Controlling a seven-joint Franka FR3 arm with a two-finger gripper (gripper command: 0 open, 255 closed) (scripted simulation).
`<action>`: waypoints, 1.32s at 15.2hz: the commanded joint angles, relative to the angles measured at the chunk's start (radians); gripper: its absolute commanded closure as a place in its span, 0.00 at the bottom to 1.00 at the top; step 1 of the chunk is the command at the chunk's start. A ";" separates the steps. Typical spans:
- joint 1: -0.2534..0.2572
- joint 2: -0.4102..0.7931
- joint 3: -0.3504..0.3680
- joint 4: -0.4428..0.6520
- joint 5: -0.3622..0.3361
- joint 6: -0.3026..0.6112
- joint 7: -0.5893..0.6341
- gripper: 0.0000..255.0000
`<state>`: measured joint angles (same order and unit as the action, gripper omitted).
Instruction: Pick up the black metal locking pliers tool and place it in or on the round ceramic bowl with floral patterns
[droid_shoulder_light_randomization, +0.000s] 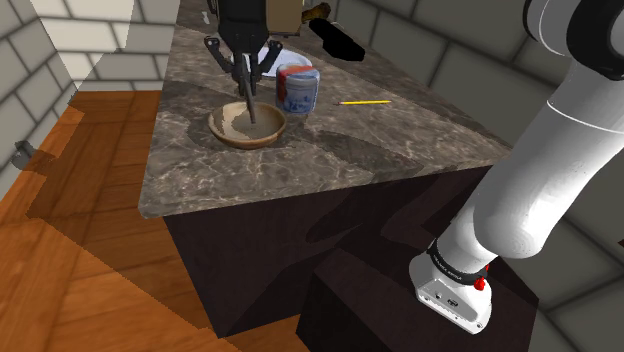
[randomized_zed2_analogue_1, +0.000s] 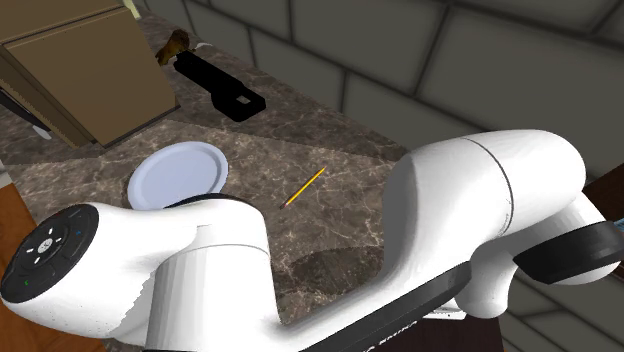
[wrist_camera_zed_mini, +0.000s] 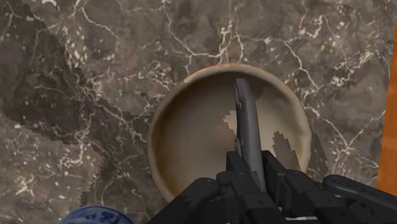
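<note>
A tan round bowl (droid_shoulder_light_randomization: 228, 128) stands on the dark marble counter (droid_shoulder_light_randomization: 400, 150), near its edge at the shoulder view's left. My black gripper (droid_shoulder_light_randomization: 246, 78) hangs straight above it, shut on the dark grey locking pliers (droid_shoulder_light_randomization: 249, 108). The pliers point down, with their lower end inside the bowl. In the wrist view the pliers (wrist_camera_zed_mini: 247, 127) run out from between my fingers of the gripper (wrist_camera_zed_mini: 254, 170) over the bowl's hollow (wrist_camera_zed_mini: 191, 140). I cannot tell whether the tool's tip touches the bowl's floor.
A blue-and-white cup (droid_shoulder_light_randomization: 298, 88) stands just beside the bowl, with a white plate (randomized_zed2_analogue_1: 178, 172) behind it. Farther along the counter lie a yellow pencil (randomized_zed2_analogue_1: 304, 187) and a long black object (randomized_zed2_analogue_1: 220, 87). A cardboard box (randomized_zed2_analogue_1: 85, 70) stands at the back. Wooden floor (droid_shoulder_light_randomization: 80, 230) lies beyond the counter's edge.
</note>
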<state>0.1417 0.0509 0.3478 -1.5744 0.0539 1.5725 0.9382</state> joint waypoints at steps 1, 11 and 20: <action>0.000 -0.007 0.000 -0.036 0.002 0.030 -0.002 1.00; -0.002 -0.016 -0.001 -0.119 0.006 0.104 -0.009 1.00; -0.002 -0.016 -0.001 -0.119 0.006 0.104 -0.009 0.00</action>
<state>0.1402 0.0348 0.3466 -1.6929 0.0596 1.6760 0.9294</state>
